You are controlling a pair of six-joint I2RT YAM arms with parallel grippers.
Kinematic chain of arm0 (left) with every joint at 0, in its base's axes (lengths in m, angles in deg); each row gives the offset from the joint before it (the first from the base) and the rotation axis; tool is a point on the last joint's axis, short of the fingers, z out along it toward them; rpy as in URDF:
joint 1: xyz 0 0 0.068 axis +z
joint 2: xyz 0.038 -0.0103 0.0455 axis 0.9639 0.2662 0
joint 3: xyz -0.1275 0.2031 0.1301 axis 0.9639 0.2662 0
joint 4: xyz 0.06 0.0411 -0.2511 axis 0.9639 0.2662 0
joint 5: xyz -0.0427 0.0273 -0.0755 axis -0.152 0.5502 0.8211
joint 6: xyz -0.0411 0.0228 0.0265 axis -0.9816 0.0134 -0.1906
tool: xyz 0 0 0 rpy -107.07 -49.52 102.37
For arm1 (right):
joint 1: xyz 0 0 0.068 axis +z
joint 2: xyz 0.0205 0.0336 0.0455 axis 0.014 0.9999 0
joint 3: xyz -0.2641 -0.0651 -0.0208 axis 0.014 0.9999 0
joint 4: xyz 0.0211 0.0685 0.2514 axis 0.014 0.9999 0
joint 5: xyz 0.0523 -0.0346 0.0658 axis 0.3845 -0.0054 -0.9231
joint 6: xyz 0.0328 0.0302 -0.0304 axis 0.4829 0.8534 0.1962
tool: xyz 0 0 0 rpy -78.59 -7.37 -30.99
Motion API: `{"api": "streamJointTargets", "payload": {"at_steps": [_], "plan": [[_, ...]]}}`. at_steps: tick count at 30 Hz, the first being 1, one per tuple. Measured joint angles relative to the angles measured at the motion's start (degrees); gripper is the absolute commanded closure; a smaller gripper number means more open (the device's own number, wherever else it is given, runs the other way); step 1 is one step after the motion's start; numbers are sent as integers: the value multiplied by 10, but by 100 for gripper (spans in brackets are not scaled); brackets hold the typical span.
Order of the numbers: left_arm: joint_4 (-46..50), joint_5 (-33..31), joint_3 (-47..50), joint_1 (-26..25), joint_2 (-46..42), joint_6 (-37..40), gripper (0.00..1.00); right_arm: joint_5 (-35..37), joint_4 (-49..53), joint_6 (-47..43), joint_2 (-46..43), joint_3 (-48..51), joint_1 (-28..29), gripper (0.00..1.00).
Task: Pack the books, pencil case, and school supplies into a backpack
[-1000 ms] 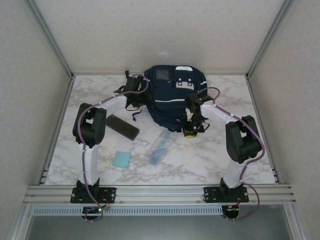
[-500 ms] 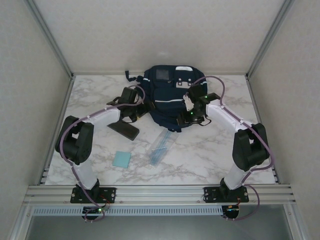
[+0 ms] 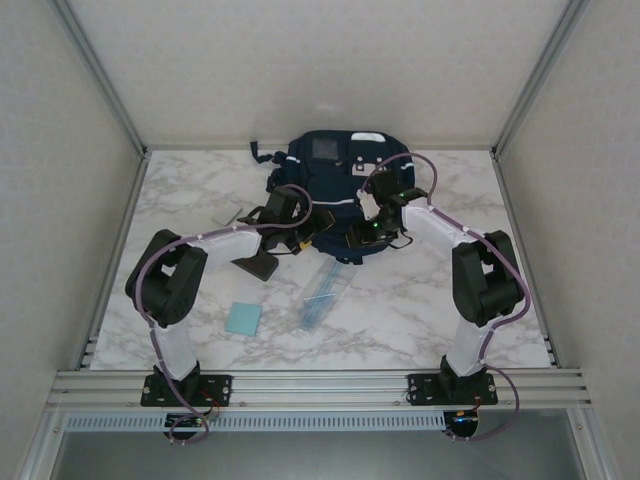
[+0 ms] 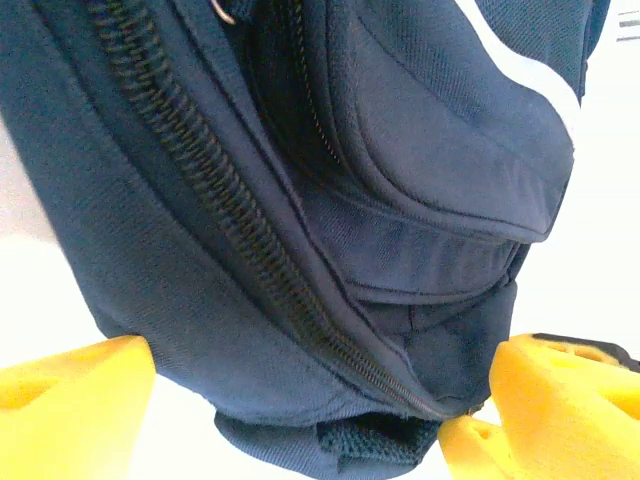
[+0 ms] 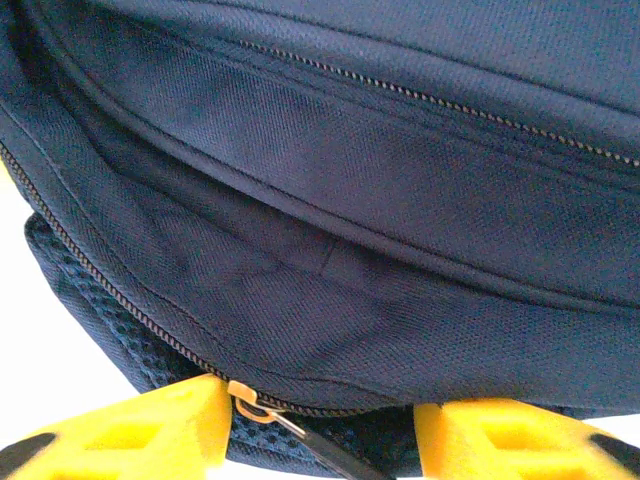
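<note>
The navy backpack (image 3: 335, 180) lies flat at the far middle of the marble table (image 3: 420, 320), its grey patch toward the back wall and its near end toward the arms. Both arms bend inward and meet at that near end. From above, the left gripper (image 3: 314, 237) sits at the bag's near-left corner and the right gripper (image 3: 360, 236) is just beside it at the near edge. In the left wrist view, the left gripper (image 4: 325, 350) is released: its yellow fingers (image 4: 70, 385) stand wide apart, with the bag's lower corner and a long dark zipper (image 4: 230, 240) running diagonally between them, and nothing is clamped. In the right wrist view, the right gripper (image 5: 320, 400) is also unclenched, its yellow fingers (image 5: 130, 430) parted over the bag's edge. A small metal zipper pull (image 5: 245, 395) lies just beside the finger on the left of that view and is not pinched between the two. The dark pencil case (image 3: 258, 263) lies on the table left of the bag, partly under the left forearm. The clear plastic packet of bluish sticks (image 3: 322, 295) lies just in front of the bag, and the light-blue square pad (image 3: 243, 318) lies nearer the arm bases, apart from both.
</note>
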Motion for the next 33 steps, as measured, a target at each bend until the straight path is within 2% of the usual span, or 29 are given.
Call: {"api": "streamJointTargets", "payload": {"at_steps": [1, 5, 8, 9, 11, 15, 18, 25, 33], "plan": [[-3, 0, -2, 0, 5, -4, 14, -4, -4, 1, 0, 4, 0, 57], [-17, -2, -7, 0, 30, -23, 17, -18, -16, 7, 3, 14, -1, 80], [-22, -3, -10, 0, 43, -29, 25, -25, -22, 8, 10, 14, -1, 91], [-22, -5, -10, 0, 46, -31, 31, -25, -22, 8, 11, 14, -1, 93], [-19, -12, -11, 0, 50, -30, 49, -27, -22, 9, 11, 14, -1, 97], [-12, -17, -15, 0, 58, -25, 71, -26, -25, 10, 11, 18, -1, 98], [-10, -13, -25, 2, 62, -22, 100, -26, -34, 10, 11, 30, -1, 100], [13, -8, -42, 2, 64, 8, 100, -1, -31, 10, 3, 39, 3, 100], [69, 9, -77, 3, 64, 71, 100, 32, 76, 25, 1, -29, 13, 100]]}}
